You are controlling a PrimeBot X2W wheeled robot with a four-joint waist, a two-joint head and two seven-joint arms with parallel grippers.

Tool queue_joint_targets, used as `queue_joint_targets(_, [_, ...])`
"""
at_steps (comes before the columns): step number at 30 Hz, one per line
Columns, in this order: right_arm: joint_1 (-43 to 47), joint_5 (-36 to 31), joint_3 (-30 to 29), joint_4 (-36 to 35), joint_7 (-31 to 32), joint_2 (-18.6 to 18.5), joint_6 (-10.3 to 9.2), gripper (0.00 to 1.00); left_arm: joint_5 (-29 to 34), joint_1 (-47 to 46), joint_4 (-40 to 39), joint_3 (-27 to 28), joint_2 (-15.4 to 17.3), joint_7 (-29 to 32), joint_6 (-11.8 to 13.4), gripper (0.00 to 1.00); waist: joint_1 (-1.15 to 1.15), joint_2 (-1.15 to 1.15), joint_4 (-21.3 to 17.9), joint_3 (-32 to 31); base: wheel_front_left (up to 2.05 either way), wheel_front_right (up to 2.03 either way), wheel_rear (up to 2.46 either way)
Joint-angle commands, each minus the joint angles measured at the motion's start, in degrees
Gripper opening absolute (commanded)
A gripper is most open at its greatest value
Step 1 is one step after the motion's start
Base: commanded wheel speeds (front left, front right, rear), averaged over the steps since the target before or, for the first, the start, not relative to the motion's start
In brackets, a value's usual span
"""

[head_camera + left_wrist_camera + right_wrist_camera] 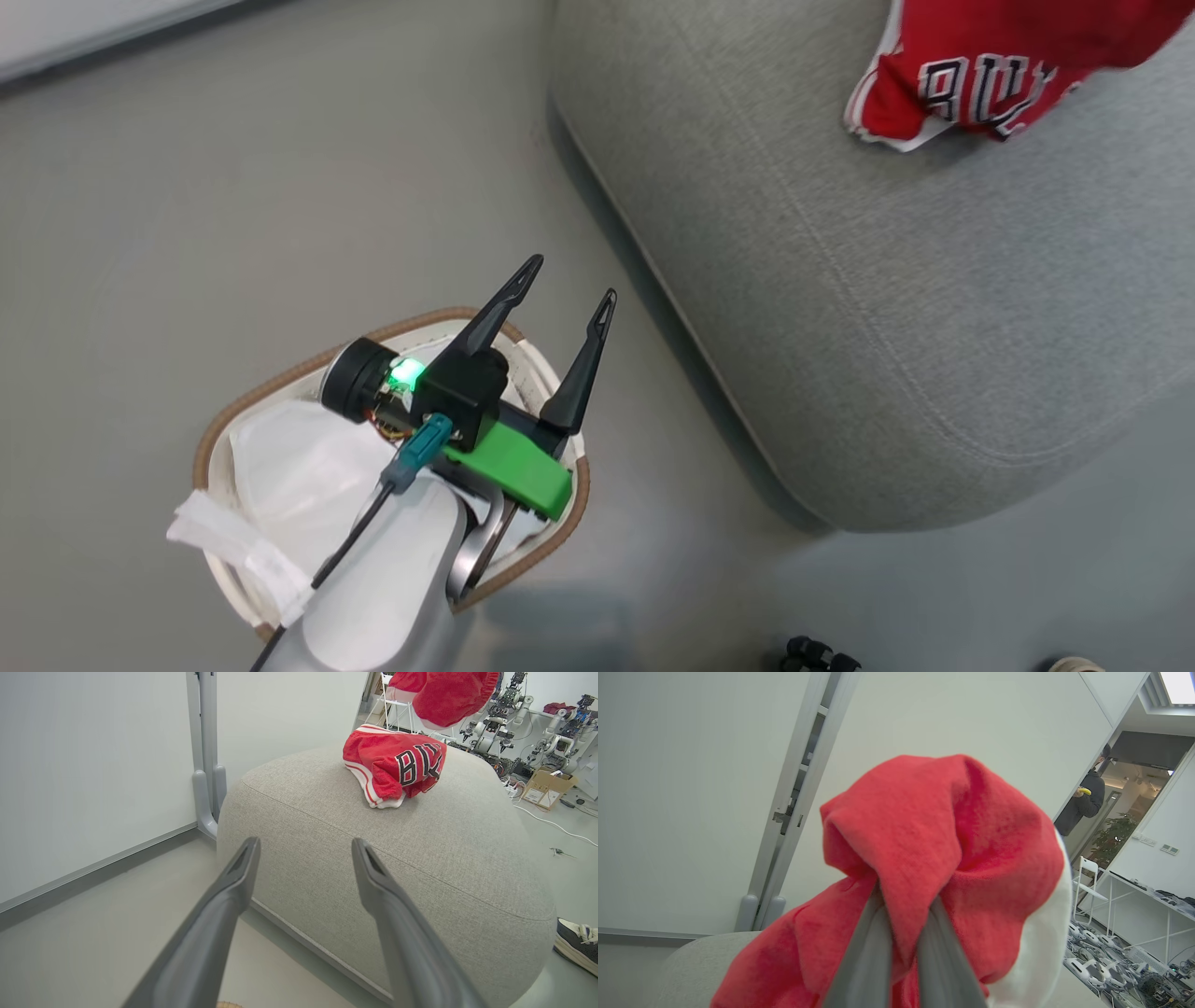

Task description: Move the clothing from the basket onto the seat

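My right claw is pinching the jersey above the seat; left claw spread, empty, over the basket. Risk: cloth snags my fingers on release, slides off.

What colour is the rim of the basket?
The basket's rim is brown; best in the head view.

Partial "BUL" on the red jersey

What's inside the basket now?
The basket holds a crumpled white liner; nothing red shows. The left arm, fingers open, covers its right side, so what lies there can't be seen.
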Motion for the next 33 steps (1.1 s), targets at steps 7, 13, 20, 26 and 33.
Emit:
queue_joint_targets(7, [-8.11, -4.28, -6.63, 15.54, -0.1, -3.71, -0.06, 0.0, 0.97, -5.07, 0.23, -0.85, 0.04, -0.03, -0.21, 1.0, 0.0, -0.01, 9.42, 10.66, 0.0, 0.0, 0.0])
queue_joint_targets(13, [-4.88, -4.89, -9.82, 25.65, -0.1, -0.81, -0.07, 1.0, 1.38, -5.11, 0.34, 1.02, -0.48, -0.03, -0.21, 1.0, 0.0, -0.01, 11.74, 11.56, 0.0, 0.0, 0.0])
queue_joint_targets(20, [4.8, -3.19, -13.53, 22.43, -0.11, 4.1, -0.07, 1.0, 2.06, -2.22, 0.43, 5.15, -0.48, -0.03, -0.21, 1.0, 0.0, -0.01, 11.63, 8.24, 0.0, 0.0, 0.0])
queue_joint_targets(26, [14.64, -1.69, -14.52, 14.17, -0.11, 7.36, -0.07, 1.0, 3.08, 1.61, -0.09, 10.2, -0.73, -0.03, -0.11, 1.0, 0.0, -0.01, 11.24, 2.99, 0.0, 0.0, 0.0])
queue_joint_targets(33, [24.43, -0.1, -12.41, 3.45, -0.1, 11.77, -0.06, 1.0, 4.34, 7.81, -1.94, 17.2, -1.18, -0.03, 1.42, 1.0, 0.0, -0.01, 12.79, -3.81, 0.0, 0.0, 0.0])
